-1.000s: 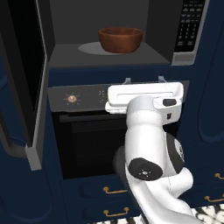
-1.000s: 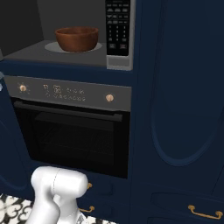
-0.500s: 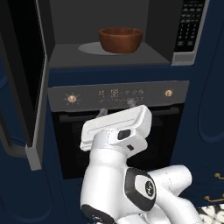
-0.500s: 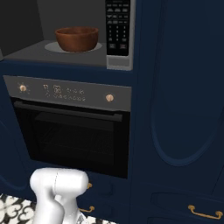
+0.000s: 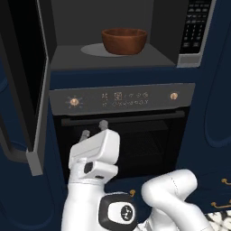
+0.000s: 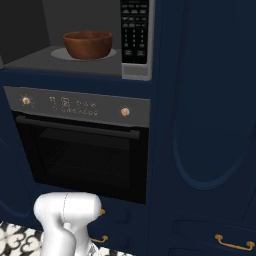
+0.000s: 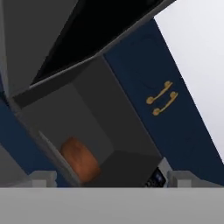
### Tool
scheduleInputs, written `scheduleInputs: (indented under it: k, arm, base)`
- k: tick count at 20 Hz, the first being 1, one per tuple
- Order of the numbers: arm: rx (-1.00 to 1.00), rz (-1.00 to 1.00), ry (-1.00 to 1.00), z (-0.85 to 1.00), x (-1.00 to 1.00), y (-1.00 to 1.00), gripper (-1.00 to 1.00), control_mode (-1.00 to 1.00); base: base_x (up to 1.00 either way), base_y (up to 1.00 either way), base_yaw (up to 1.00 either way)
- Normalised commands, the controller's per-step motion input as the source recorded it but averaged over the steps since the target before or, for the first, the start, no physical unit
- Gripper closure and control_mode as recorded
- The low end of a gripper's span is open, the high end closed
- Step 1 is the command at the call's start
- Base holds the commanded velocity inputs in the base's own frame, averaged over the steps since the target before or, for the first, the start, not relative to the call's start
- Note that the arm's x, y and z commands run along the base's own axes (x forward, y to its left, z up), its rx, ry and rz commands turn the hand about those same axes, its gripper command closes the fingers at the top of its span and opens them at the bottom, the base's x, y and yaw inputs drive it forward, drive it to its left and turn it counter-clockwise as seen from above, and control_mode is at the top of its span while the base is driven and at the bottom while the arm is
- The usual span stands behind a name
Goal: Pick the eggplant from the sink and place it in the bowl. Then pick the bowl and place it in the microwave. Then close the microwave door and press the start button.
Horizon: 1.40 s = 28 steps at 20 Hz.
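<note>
Bowl (image 5: 124, 40) upright in microwave (image 5: 113, 56) — mouth up, door (image 5: 27, 81) swung open.

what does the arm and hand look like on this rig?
Glossy white rounded arm links, with a black round joint cap bearing a white emblem. The hand is a boxy white block with a dark recess on its side and two short grey fingers. No cables visible.

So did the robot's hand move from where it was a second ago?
Yes. In the left base view the hand has dropped down and to the left, from over the oven's control panel to in front of the oven door.
</note>
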Motion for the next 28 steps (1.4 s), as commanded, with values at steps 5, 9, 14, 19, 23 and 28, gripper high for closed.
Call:
scheduleInputs:
  k: [5,9,14,19,23,28]
  arm:
    - [-0.33,-0.1,0.01,-0.36,0.36,0.75,-1.0,-1.0]
    - [-0.3,-0.1,0.0,-0.35,0.38,0.71,-1.0,-1.0]
    - [-0.24,-0.08,0.01,-0.32,0.32,0.56,-1.0,-1.0]
    - [-0.14,-0.11,0.0,-0.07,0.16,0.72,-1.0,-1.0]
    - [-0.11,-0.16,0.0,-0.07,0.13,0.89,-1.0,-1.0]
    - [-0.08,-0.16,0.0,-0.01,0.09,0.66,-1.0,-1.0]
  base:
    - [0.0,0.0,0.0]
    - [0.0,0.0,0.0]
    - [0.0,0.0,0.0]
    - [0.0,0.0,0.0]
    - [0.0,0.0,0.0]
    - [0.0,0.0,0.0]
